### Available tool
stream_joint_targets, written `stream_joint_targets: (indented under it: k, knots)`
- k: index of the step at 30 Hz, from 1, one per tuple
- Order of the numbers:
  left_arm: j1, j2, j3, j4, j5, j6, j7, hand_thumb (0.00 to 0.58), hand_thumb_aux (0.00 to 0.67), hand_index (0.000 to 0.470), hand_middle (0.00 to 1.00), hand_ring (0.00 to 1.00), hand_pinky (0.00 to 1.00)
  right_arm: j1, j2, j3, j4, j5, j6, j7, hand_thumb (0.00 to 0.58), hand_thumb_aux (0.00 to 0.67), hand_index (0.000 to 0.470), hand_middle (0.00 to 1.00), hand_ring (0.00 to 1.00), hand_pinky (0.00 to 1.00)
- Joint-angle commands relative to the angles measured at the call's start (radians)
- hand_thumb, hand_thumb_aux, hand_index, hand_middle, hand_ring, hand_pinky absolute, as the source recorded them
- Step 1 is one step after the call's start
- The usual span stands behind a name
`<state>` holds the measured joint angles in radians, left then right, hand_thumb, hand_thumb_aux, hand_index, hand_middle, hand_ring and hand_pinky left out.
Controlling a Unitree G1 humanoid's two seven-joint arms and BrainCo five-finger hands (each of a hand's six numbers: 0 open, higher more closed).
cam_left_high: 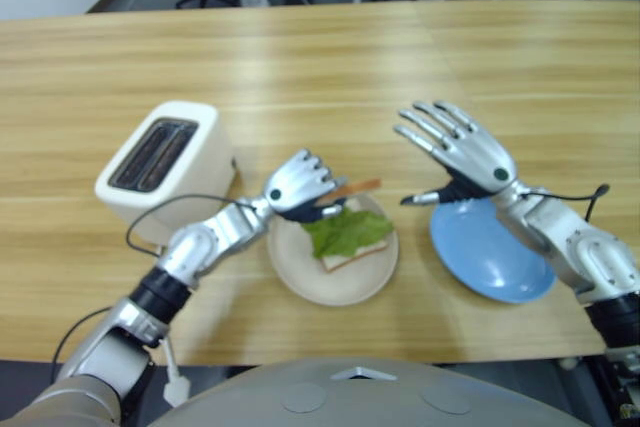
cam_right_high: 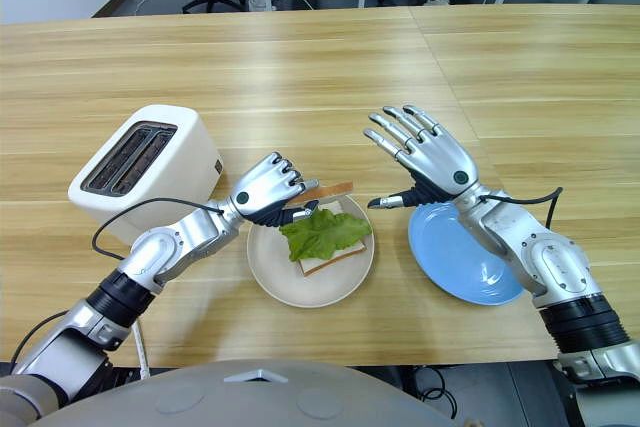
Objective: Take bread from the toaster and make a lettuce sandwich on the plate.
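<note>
my left hand [cam_right_high: 268,187]: fingers curled tight; they pinch one end of the top bread [cam_right_high: 330,189]
top bread: a thin brown slice; it sticks out from my left fingertips toward my right hand, over the far edge of the round plate [cam_right_high: 280,287]
long way of the bread: it runs sideways from my left fingers, a little tipped up at the free end; it looks standing, not flat
lettuce [cam_right_high: 322,232]: just below my left fingertips and a bit nearer to me; it lies on the bottom bread [cam_right_high: 335,259] in the middle of the round plate
which way to go: i think the top bread must come toward me and down a little; then it would sit over the lettuce; the two breads do not line up yet
my right hand [cam_right_high: 430,157]: fingers spread wide, holding nothing; it hangs over the far edge of the blue plate [cam_right_high: 460,267]
nearer hand: my left one; the lettuce is just beside those fingers; from my right fingers it is off to the left, near but apart
toaster [cam_right_high: 140,172]: on the other side of my left fingers, away from the plates; i cannot see any bread in its slots
</note>
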<state>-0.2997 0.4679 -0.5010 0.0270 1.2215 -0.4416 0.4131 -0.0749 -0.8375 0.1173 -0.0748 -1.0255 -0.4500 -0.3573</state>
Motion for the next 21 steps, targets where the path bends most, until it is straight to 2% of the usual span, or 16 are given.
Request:
stream_joint_targets:
  k: [1,14,21]
  knots:
    - [-0.013,0.008,-0.014,0.012,0.017,0.013,0.017,0.58,0.67,0.46,1.0,1.0,1.0,-0.006,-0.001,0.012,0.014,-0.001,-0.009,0.012,0.0,0.0,0.0,0.0,0.0,0.0]
    - [-0.032,-0.009,-0.092,0.093,0.073,0.057,0.091,0.58,0.67,0.46,1.0,1.0,1.0,-0.017,0.01,0.068,0.042,0.03,-0.063,0.07,0.0,0.0,0.0,0.0,0.0,0.0]
    - [-0.013,-0.024,-0.159,0.141,0.081,0.056,0.107,0.58,0.67,0.46,1.0,1.0,1.0,0.001,0.03,0.079,-0.015,0.11,-0.113,0.14,0.0,0.0,0.0,0.0,0.0,0.0]
